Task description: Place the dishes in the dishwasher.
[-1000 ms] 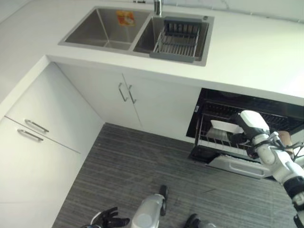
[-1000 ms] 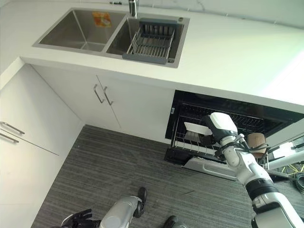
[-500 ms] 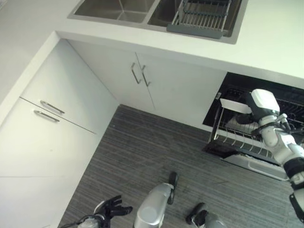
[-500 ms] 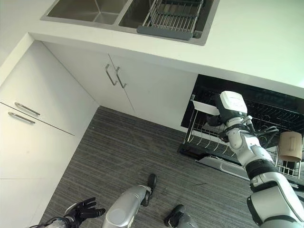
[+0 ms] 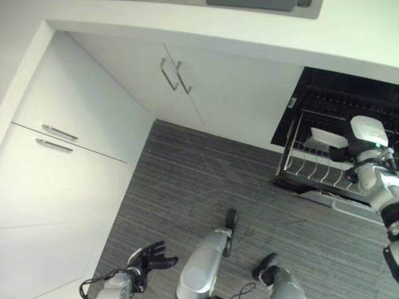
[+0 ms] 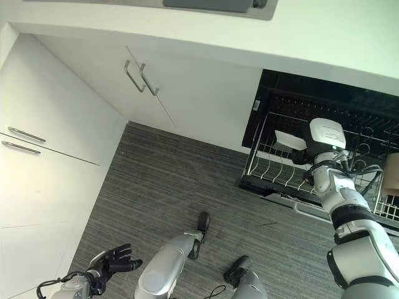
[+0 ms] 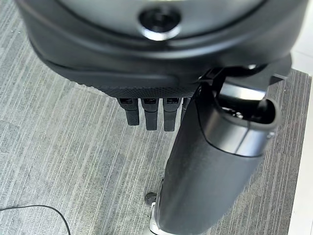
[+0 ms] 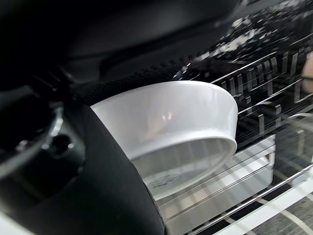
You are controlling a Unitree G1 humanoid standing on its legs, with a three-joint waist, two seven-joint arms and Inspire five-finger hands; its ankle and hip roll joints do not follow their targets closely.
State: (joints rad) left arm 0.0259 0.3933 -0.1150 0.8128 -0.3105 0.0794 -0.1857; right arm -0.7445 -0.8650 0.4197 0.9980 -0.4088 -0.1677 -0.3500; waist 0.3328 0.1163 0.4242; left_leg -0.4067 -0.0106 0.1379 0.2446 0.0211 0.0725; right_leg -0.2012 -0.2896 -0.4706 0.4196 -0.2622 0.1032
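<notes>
The right hand (image 6: 303, 153) has carried the white bowl (image 6: 290, 141) lower over the rack (image 6: 280, 168) — thumb curled round it, bowl tilted. Left hand (image 5: 147, 258) hangs relaxed above the floor (image 5: 187, 187).

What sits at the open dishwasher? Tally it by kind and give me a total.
white bowl: 1
tan mug: 1
wire rack: 1
Total: 3

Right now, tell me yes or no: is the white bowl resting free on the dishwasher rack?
No, the right robot hand grips the white bowl above the dishwasher rack.
</notes>
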